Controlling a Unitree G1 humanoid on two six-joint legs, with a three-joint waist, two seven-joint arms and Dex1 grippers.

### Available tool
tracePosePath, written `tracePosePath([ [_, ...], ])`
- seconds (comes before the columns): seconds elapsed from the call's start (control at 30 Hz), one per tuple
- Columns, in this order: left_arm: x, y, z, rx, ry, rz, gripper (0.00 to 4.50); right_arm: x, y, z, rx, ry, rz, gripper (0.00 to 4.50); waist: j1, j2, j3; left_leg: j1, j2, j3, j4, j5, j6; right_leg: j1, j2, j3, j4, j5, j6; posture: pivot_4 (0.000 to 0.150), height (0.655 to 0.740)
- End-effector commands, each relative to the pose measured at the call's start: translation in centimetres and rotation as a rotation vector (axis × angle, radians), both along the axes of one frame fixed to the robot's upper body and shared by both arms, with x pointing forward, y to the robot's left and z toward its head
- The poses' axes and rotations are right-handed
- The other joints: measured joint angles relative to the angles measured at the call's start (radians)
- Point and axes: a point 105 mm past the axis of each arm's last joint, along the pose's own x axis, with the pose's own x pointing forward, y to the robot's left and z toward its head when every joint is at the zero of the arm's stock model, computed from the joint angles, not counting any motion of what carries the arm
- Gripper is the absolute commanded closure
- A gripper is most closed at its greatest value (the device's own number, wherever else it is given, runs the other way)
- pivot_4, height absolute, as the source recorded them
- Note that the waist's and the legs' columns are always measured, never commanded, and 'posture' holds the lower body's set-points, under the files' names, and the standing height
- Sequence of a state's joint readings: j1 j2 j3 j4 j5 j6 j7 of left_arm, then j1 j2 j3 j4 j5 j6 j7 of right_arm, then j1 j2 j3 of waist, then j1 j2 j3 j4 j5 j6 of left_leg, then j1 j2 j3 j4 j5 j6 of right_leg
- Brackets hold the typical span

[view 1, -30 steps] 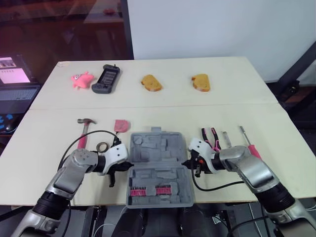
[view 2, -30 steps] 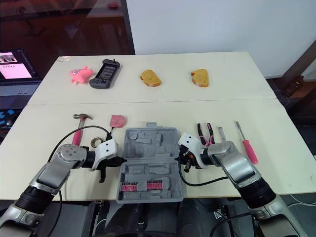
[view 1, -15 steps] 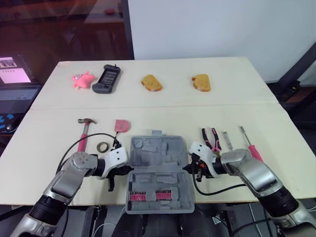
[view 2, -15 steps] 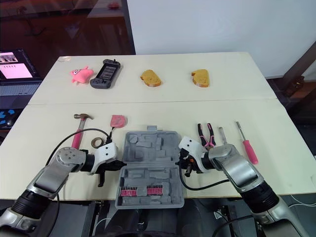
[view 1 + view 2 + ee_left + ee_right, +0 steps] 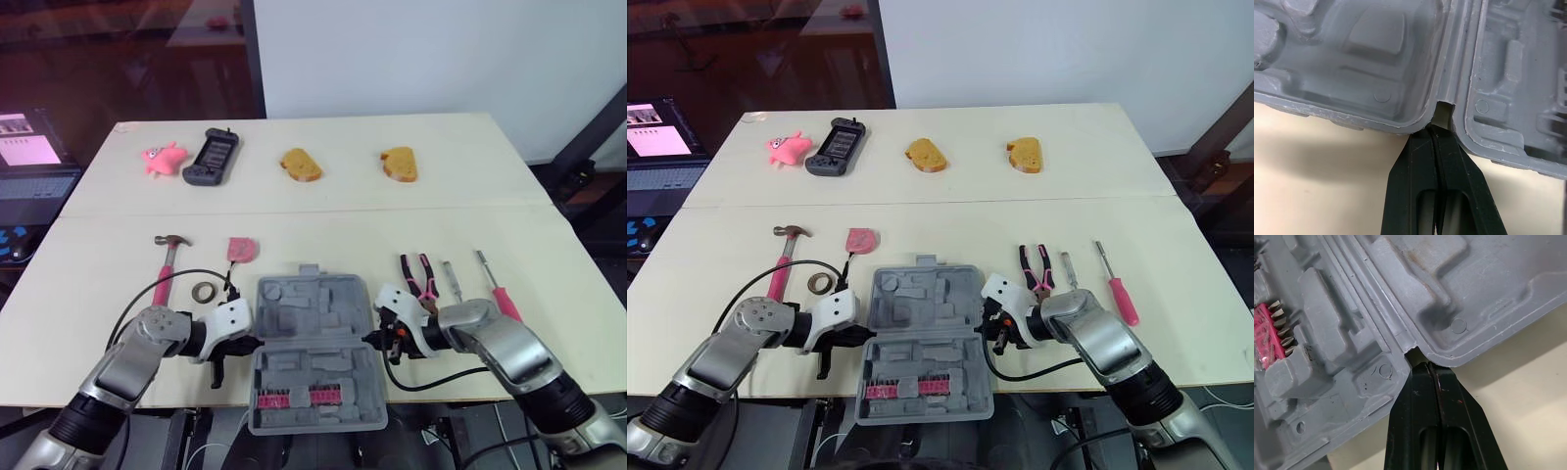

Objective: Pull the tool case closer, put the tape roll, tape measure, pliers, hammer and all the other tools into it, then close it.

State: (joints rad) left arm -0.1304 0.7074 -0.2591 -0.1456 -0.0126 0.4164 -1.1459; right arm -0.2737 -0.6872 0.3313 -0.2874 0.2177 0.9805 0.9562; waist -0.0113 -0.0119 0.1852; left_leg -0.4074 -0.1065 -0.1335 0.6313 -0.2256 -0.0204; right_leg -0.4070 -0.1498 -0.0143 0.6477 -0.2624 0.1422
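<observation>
- Now the grey moulded-plastic tool case (image 5: 315,338) lies open and flat at the near side of the cream table (image 5: 88,294), between the two arms. Its far half is on the tabletop and its near half reaches over the table's front edge.
- Two pink bit holders (image 5: 294,396) sit side by side in the near half of the case.
- At the case's left side is the left gripper (image 5: 1436,133). Its black fingers (image 5: 1418,166) are pressed together with nothing between them, and their tips sit in the small notch where the hinge line meets the rim, touching the plastic.
- The right gripper (image 5: 1426,366) is at the matching notch on the case's right side. Its fingers (image 5: 1454,404) are likewise closed flat against each other, and their tips touch the rim between the two halves.
- A small brownish tape roll (image 5: 204,291) lies just beyond the left gripper, near the case's far left corner but apart from it.
- A hammer with a pink handle and metal head (image 5: 165,269) lies farther left, and a flat pink tape measure (image 5: 240,249) lies beyond the roll.
- To the right of the case, pliers with pink-and-black handles (image 5: 419,274) lie just beyond the right gripper.
- A slim silver metal tool (image 5: 451,280) lies beside the pliers, and a screwdriver with a pink handle (image 5: 498,290) lies farthest right.
- On the far part of the table, well apart from the case, lie a pink soft toy (image 5: 162,158), a black handheld device (image 5: 211,157) and two brown bread slices (image 5: 300,164).
</observation>
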Motion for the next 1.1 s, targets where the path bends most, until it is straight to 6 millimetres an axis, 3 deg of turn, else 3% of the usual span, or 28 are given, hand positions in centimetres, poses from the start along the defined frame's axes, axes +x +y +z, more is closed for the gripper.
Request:
tracePosePath([
  [0.03,-1.6,-0.7,-1.3,0.003,0.078,-0.038,4.50,-1.1,1.6,0.7,0.053,-0.001,0.069,4.48,0.000,0.000,0.000,0.000,0.000,0.000,0.000,0.000,0.000,0.000,0.000,0.000,0.000,0.000,0.000,0.150,0.7400],
  [0.37,-1.2,-0.7,-1.3,0.010,0.066,-0.030,4.50,-1.1,1.5,0.6,0.051,0.006,0.054,4.48,0.000,0.000,0.000,0.000,0.000,0.000,0.000,0.000,0.000,0.000,0.000,0.000,0.000,0.000,0.000,0.150,0.7400],
  [0.5,-0.7,0.6,-1.1,0.038,0.062,0.005,4.50,-0.5,0.0,0.7,0.024,-0.009,0.018,4.48,0.001,0.000,0.000,0.000,0.000,0.000,0.000,0.000,0.000,0.000,0.000,0.000,0.000,0.000,0.000,0.150,0.7400],
  [0.77,0.8,5.2,2.5,0.037,-0.016,0.159,4.50,0.7,-4.3,3.0,0.040,-0.105,-0.046,4.48,-0.001,0.000,0.001,0.000,0.001,0.000,-0.001,0.000,0.000,-0.001,0.001,0.000,0.000,0.000,0.000,0.150,0.7400],
  [0.97,1.4,7.5,6.0,-0.099,-0.096,0.282,4.50,0.3,-5.2,5.9,0.137,-0.145,-0.009,4.48,0.002,0.000,0.001,-0.001,0.001,0.000,0.000,0.000,0.000,0.000,0.000,0.000,-0.002,0.000,0.000,0.150,0.7400],
  [1.0,1.2,8.4,6.8,-0.111,-0.112,0.306,4.24,0.1,-5.5,6.4,0.148,-0.149,-0.002,4.50,0.002,0.000,0.001,-0.001,0.001,0.000,0.000,0.000,0.000,-0.001,0.000,0.000,-0.002,0.000,0.000,0.150,0.7400],
  [1.1,0.6,10.6,7.9,-0.153,-0.149,0.375,3.19,-0.4,-6.5,6.9,0.166,-0.153,-0.012,3.73,0.001,0.000,0.001,-0.001,0.001,0.000,-0.001,0.000,0.000,-0.001,0.000,0.000,-0.002,0.000,0.000,0.150,0.7400],
])
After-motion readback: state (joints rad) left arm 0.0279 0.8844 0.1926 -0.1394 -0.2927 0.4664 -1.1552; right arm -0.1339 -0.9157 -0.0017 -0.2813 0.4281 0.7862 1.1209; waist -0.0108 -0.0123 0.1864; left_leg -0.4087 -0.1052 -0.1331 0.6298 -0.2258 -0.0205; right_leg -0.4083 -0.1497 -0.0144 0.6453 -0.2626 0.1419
